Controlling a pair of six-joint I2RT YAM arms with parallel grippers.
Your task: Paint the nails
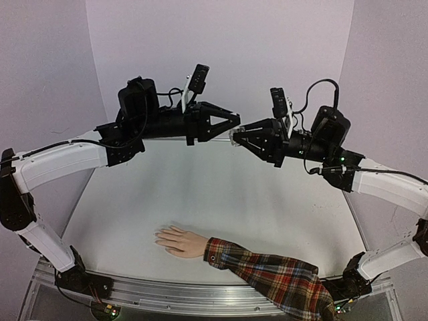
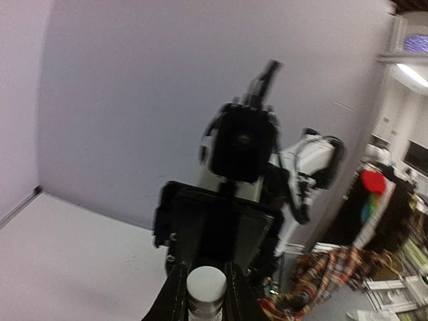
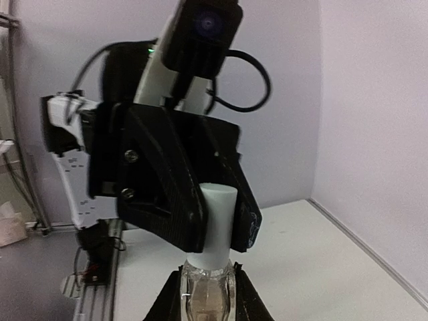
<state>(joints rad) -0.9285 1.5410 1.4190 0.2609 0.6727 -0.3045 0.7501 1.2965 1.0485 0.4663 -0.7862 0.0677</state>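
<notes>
A small glass bottle (image 3: 208,297) with a white cap (image 3: 217,221) hangs in mid-air between my two grippers, high above the table's far middle. My right gripper (image 3: 208,289) is shut on the glass body. My left gripper (image 2: 205,297) is shut on the white cap (image 2: 205,282). In the top view the left gripper (image 1: 234,123) and the right gripper (image 1: 235,138) meet tip to tip. The pale hand (image 1: 178,241) lies flat near the front edge with its fingers spread to the left. Its red plaid sleeve (image 1: 274,277) runs to the right. The nails are too small to make out.
The white table (image 1: 214,194) is closed in by lilac walls (image 1: 221,47) at the back and sides. A metal rail (image 1: 167,293) runs along the near edge. The plaid sleeve (image 2: 328,271) also shows low on the right in the left wrist view.
</notes>
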